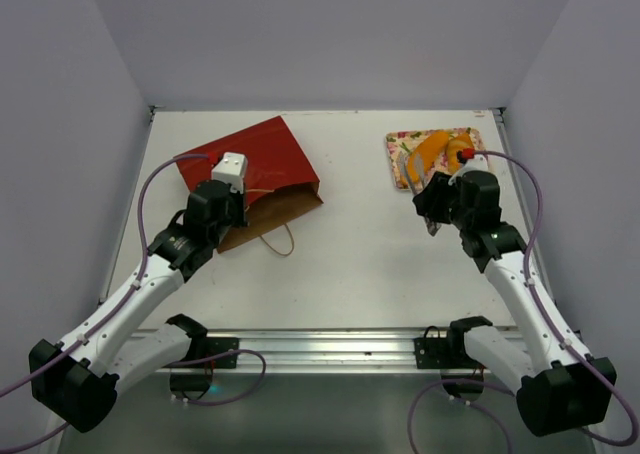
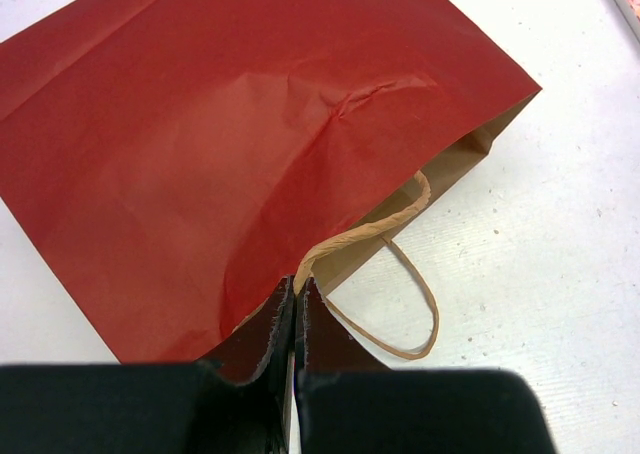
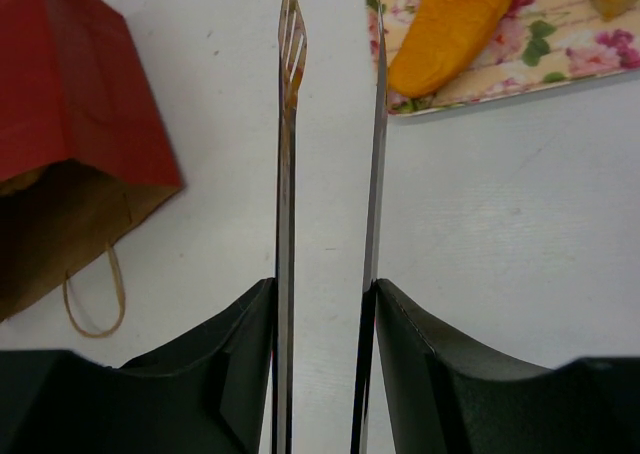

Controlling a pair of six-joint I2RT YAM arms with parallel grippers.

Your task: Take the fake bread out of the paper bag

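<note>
Paper bag (image 1: 262, 164) lies flat at the upper left of the bench (image 1: 370, 254), its brown mouth facing the lower right. The left claw (image 2: 297, 309) is pinched together on the bag's red lip, by a handle (image 2: 400, 274). The right claw (image 3: 325, 304) clamps metal tongs (image 3: 290, 124) just below the flowered tray (image 3: 560, 64), where the fake bread (image 3: 455, 29) lies at the upper right.

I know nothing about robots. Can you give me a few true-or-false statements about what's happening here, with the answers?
1. The left jaws are shut on the paper bag at its rim. True.
2. The bag stands upright. False: it lies flat on its side.
3. The right jaws hold metal tongs. True.
4. The tongs are gripping bread. False: their tips are apart and empty.
5. The flowered tray is empty. False: an orange bread piece lies on it.
</note>
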